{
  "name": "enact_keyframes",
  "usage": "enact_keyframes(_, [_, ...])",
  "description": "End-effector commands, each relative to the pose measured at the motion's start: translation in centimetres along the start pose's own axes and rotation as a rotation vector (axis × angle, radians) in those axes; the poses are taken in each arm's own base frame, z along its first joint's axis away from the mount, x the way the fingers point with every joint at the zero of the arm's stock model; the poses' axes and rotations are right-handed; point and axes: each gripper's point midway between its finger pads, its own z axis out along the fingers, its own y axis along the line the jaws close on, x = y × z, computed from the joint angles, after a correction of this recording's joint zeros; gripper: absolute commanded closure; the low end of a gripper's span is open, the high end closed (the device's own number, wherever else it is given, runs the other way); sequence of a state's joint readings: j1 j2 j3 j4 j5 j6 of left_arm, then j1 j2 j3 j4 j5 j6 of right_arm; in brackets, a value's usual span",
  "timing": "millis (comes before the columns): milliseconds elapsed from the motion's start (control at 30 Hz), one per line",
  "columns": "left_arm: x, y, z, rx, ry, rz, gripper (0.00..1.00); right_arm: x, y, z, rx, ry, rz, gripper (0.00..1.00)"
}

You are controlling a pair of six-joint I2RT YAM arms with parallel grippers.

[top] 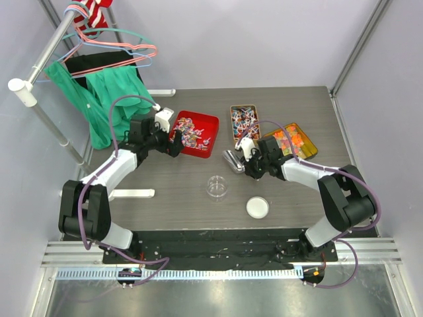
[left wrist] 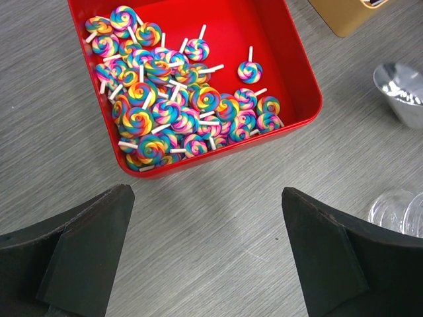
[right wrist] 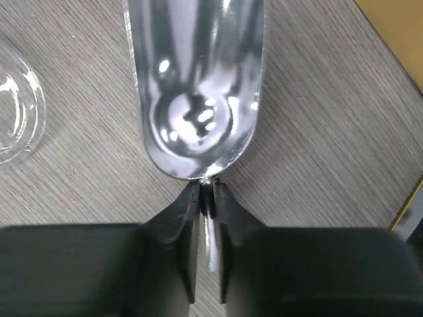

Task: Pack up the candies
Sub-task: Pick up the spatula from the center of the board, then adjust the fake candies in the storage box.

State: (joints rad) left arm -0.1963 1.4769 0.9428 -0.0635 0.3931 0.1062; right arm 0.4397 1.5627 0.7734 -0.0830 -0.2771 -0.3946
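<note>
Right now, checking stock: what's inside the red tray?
Swirled rainbow lollipops with white sticks, heaped at one side of the red tray; other floor bare. Beneath the heap is covered.

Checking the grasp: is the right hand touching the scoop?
Touching. The right wrist view shows the right hand clamped on the scoop by its handle, no gap.

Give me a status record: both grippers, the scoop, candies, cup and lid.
left gripper: open, holding nothing, just short of the red tray
right gripper: shut on the scoop's handle
scoop: metal, bowl empty
candies: swirl lollipops piled in the red tray, mostly toward one side
clear cup: mid-table, uncovered, looks empty
white lid: lying apart from the cup, toward the right arm's base
</note>
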Motion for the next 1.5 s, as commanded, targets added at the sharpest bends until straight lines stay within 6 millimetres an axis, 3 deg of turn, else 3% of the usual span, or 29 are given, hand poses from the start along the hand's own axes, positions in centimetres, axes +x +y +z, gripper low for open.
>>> enact_keyframes(0, [-0.8, -0.4, 0.3, 0.020, -0.036, 0.002, 0.00, -1.4, -0.7, -0.1, 0.034, -0.045, -0.024, 0.90])
enact_keyframes(67, [-0.8, -0.6, 0.3, 0.024, -0.035, 0.004, 0.00, -1.7, -0.8, -0.2, 0.040, -0.049, -0.032, 0.99])
enact_keyframes(200, [-1.3, -1.8, 0.7, 0.044, -0.028, 0.055, 0.00, -2.8, -1.2, -1.5, 0.060, -0.058, -0.052, 0.99])
enact_keyframes(433, [-4.6, -3.9, 0.6, 0.142, -0.009, 0.029, 0.00, -8.5, -1.3, -5.8, 0.142, -0.138, -0.179, 0.99])
enact_keyframes(533, [-5.9, -5.4, 0.4, 0.225, -0.028, -0.003, 0.00, -10.7, -0.7, -7.4, 0.184, -0.165, -0.235, 0.99])
enact_keyframes(667, [-6.8, -7.3, -0.2, 0.328, -0.051, -0.034, 0.00, -11.9, 1.2, -8.0, 0.211, -0.183, -0.350, 0.99])
enact_keyframes(867, [-7.2, -8.8, -0.7, 0.408, -0.058, -0.076, 0.00, -12.1, 1.9, -8.4, 0.254, -0.211, -0.401, 0.99])
enact_keyframes(1100, [-7.3, -10.8, -1.7, 0.526, -0.062, -0.093, 0.00, -11.0, 2.2, -6.7, 0.283, -0.184, -0.420, 0.99])
enact_keyframes(1467, [-4.8, -12.0, 0.4, 0.578, 0.022, -0.147, 0.03, -12.2, 2.3, -7.1, 0.333, -0.235, -0.415, 0.99])
